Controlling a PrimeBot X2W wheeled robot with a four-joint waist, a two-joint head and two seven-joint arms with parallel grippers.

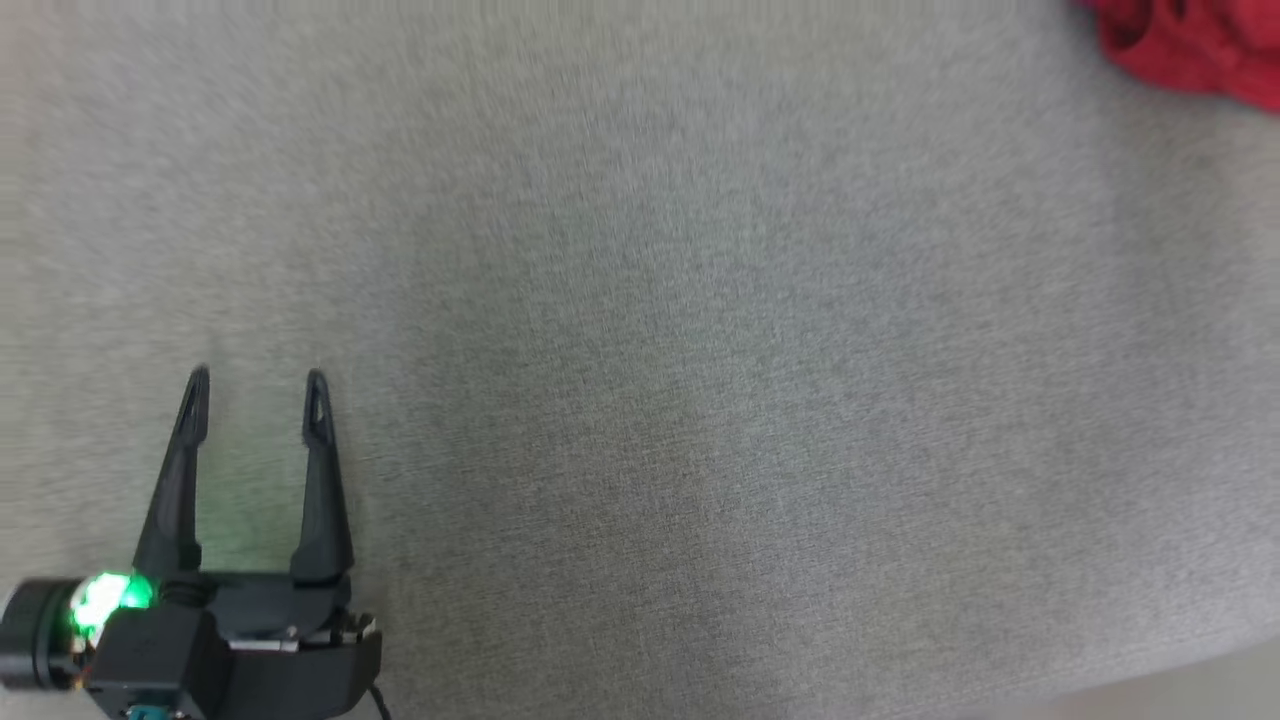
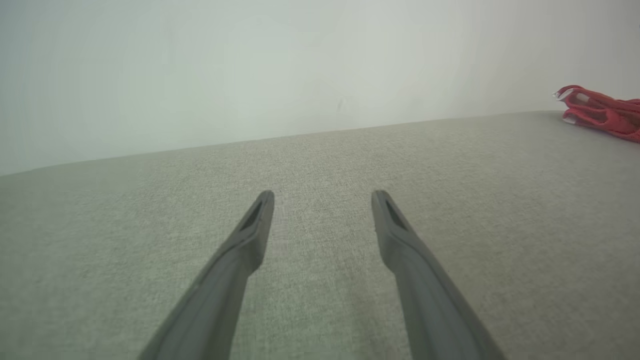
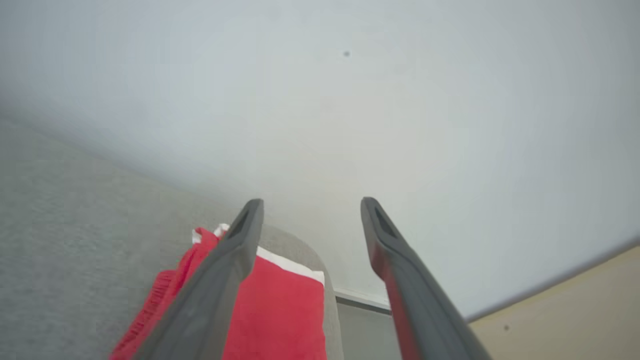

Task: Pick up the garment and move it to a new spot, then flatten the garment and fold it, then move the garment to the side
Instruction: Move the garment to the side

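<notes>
**Entry: red garment (image 1: 1190, 45), folded, lying at the far right corner of the grey worktop (image 1: 700, 350)**

The garment, red with white trim, is lying in a folded stack by the worktop's rounded corner, which looks like its set-aside spot. The right gripper (image 3: 311, 202) is hovering well back from it, fingers spread wide and holding nothing, apparently in a release posture. The left gripper (image 1: 255, 395) is hanging over the near left, well apart from the garment, fingers likewise spread and empty, probably parked clear. The task is judged to be nearing its end.
</notes>
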